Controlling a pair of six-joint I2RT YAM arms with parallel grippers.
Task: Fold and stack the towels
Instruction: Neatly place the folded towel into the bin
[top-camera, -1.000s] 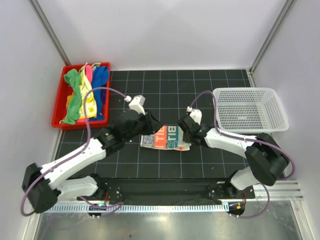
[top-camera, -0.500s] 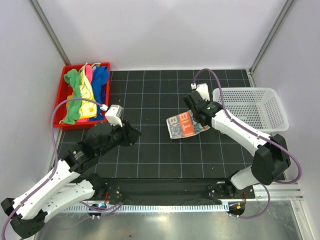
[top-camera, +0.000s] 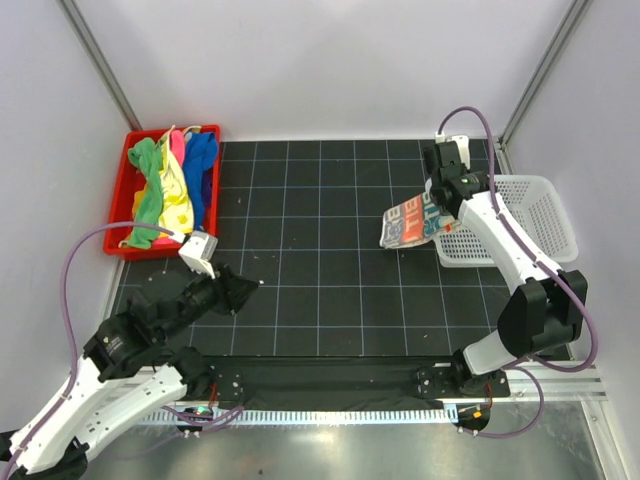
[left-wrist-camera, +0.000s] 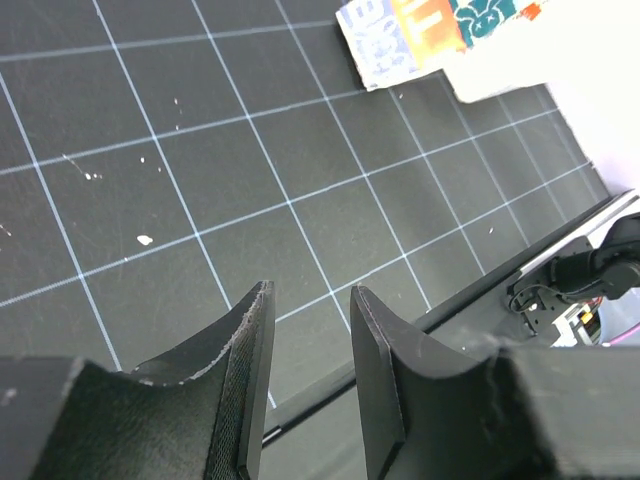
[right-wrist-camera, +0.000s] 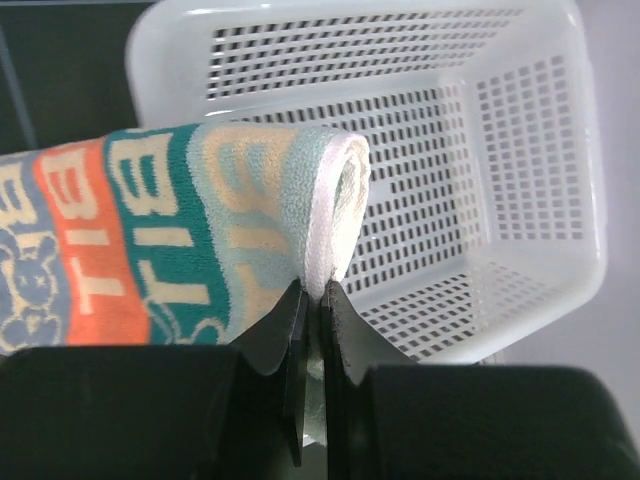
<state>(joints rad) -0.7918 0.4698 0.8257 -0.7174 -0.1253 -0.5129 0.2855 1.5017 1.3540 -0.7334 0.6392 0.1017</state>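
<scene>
The right pincer (top-camera: 438, 206), clenched on a folded edge of the printed towel (top-camera: 408, 224), has carried it from mid-bench, where both arms met a second ago, to the left rim of the white mesh basket (top-camera: 545, 185). The left pincer (top-camera: 240, 291) has drawn back toward the near-left corner of the bench (top-camera: 330, 190), its jaws now released and holding nothing. The coloured towels (top-camera: 172, 185) lie unchanged in the red bin (top-camera: 118, 205). From above, the right arm hides the towel's right edge, so whether the cloth touches the basket cannot be told; its lettering reads only in part.
</scene>
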